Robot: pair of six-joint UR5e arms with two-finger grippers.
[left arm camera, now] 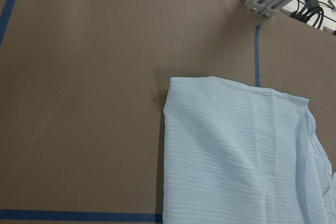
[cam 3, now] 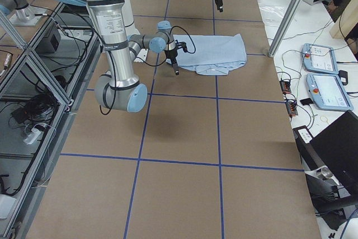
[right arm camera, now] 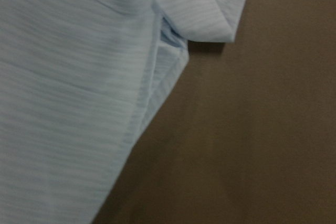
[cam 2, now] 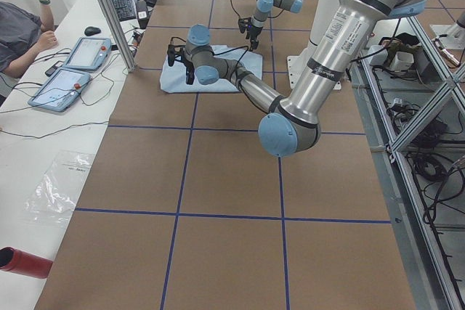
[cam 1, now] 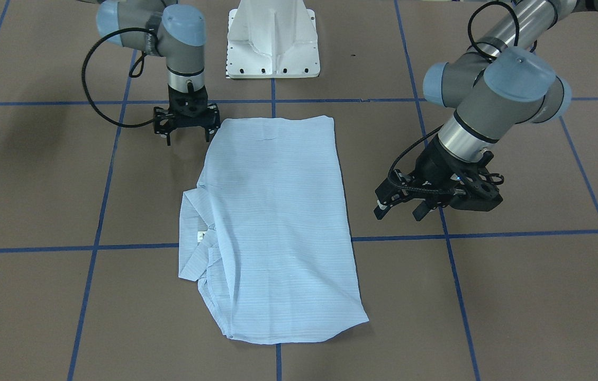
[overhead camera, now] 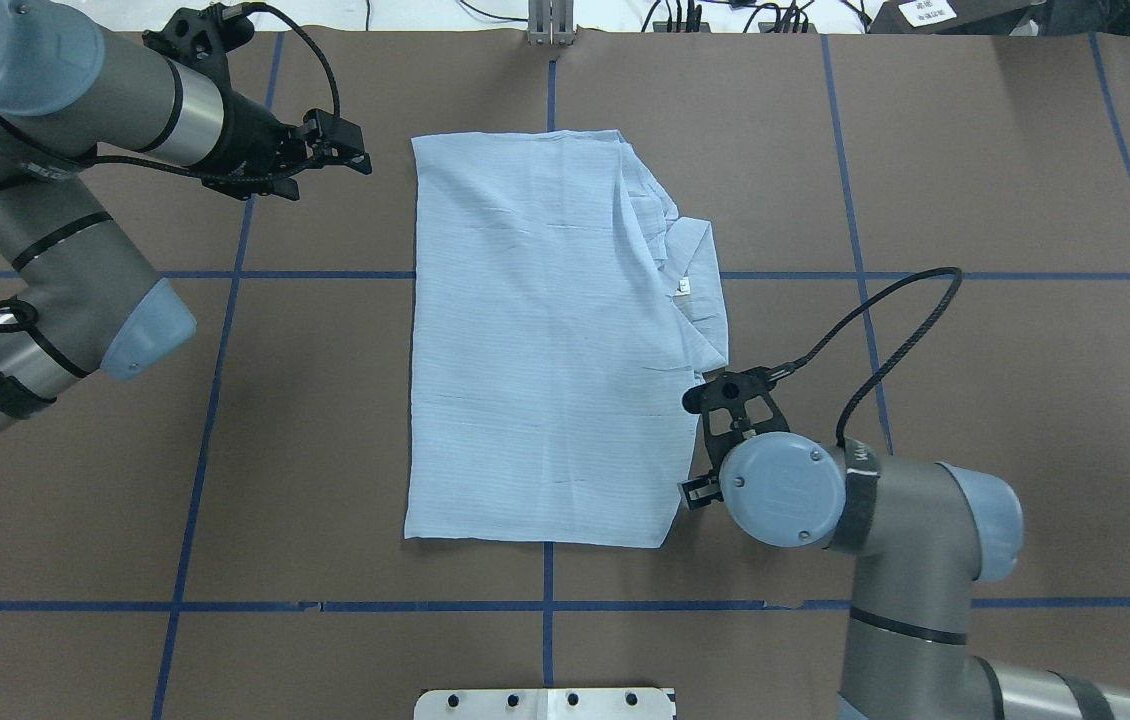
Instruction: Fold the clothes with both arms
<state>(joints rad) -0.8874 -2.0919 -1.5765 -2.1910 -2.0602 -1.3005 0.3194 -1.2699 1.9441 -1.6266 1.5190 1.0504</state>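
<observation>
The pale blue striped shirt (cam 1: 272, 222) lies flat on the brown table, folded into a long rectangle, also in the overhead view (overhead camera: 545, 340). Its collar (cam 1: 193, 238) with the small white label (overhead camera: 682, 288) sticks out on the robot's right side. My right gripper (cam 1: 188, 137) is open and empty, hovering at the shirt's near right edge (overhead camera: 693, 445); its wrist view shows that edge (right arm camera: 68, 93). My left gripper (cam 1: 400, 210) is open and empty, off the shirt's far left corner (overhead camera: 357, 150). The left wrist view shows that corner (left arm camera: 236, 150).
The white pedestal base (cam 1: 272, 47) stands at the robot's side of the table. Blue tape lines (cam 1: 489, 234) grid the brown surface. An aluminium post (overhead camera: 550, 25) stands at the far edge. An operator (cam 2: 18, 30) and tablets (cam 2: 69, 85) are beyond it.
</observation>
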